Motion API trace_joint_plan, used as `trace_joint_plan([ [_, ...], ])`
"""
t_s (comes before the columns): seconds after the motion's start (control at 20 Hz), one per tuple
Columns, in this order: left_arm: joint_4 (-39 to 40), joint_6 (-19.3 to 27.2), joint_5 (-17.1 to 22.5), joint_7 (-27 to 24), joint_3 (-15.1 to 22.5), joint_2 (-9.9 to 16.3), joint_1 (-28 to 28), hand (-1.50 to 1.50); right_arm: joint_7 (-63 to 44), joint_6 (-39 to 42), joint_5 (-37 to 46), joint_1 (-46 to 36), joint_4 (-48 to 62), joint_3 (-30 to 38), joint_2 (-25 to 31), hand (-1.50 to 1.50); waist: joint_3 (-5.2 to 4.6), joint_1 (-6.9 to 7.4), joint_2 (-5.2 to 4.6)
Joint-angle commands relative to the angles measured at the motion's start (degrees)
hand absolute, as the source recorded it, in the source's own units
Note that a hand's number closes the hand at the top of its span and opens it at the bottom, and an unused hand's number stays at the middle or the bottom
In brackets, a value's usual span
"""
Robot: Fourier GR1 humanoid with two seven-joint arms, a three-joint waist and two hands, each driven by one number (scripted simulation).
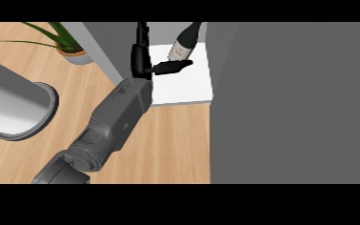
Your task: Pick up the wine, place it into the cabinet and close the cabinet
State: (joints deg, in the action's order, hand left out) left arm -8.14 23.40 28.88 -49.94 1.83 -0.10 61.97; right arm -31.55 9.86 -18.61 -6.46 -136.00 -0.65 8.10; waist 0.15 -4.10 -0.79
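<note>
While the head view looks down, wine (pixel 181 46) tilted on the white cabinet shelf (pixel 190 83) near its back edge, one robot hand (pixel 151 62) with straight fingers and thumb touching the bottle, which arm I cannot tell, plant (pixel 67 43) and grey pot (pixel 25 107) at the bench (pixel 169 143) left.

Even, bright light; faint shadows; no glare; no blur.

dark wine bottle (pixel 183 45) with pale label, tilted, neck toward top right, inside grey cabinet (pixel 281 105) over its white shelf (pixel 186 88); cabinet open.
</note>
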Motion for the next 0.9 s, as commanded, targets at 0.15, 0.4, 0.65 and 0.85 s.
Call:
trace_joint_plan([
  [0.15,-2.5,-3.2,4.6,0.2,1.5,0.1,-5.6,-1.5,-4.9,-2.7,0.0,-0.4,-5.1,-2.1,-0.2,-1.5,-0.22,0.97,0.54],
  [0.4,-6.6,-3.8,9.5,-0.4,6.0,0.1,-8.7,-1.5,0.3,-0.5,1.9,4.5,-3.9,-4.6,-1.9,-1.5,-0.19,0.56,0.56],
  [0.65,-15.7,-0.3,15.4,0.7,14.9,0.1,-15.3,-1.5,-1.1,0.1,-1.2,4.2,-4.8,-0.3,0.2,-1.5,-0.17,1.17,0.92],
  [0.85,-23.2,5.5,20.6,-0.3,22.9,0.1,-19.5,-1.5,-3.7,-2.9,-2.5,0.1,-5.1,1.0,0.1,-1.5,-0.2,1.5,0.77],
])
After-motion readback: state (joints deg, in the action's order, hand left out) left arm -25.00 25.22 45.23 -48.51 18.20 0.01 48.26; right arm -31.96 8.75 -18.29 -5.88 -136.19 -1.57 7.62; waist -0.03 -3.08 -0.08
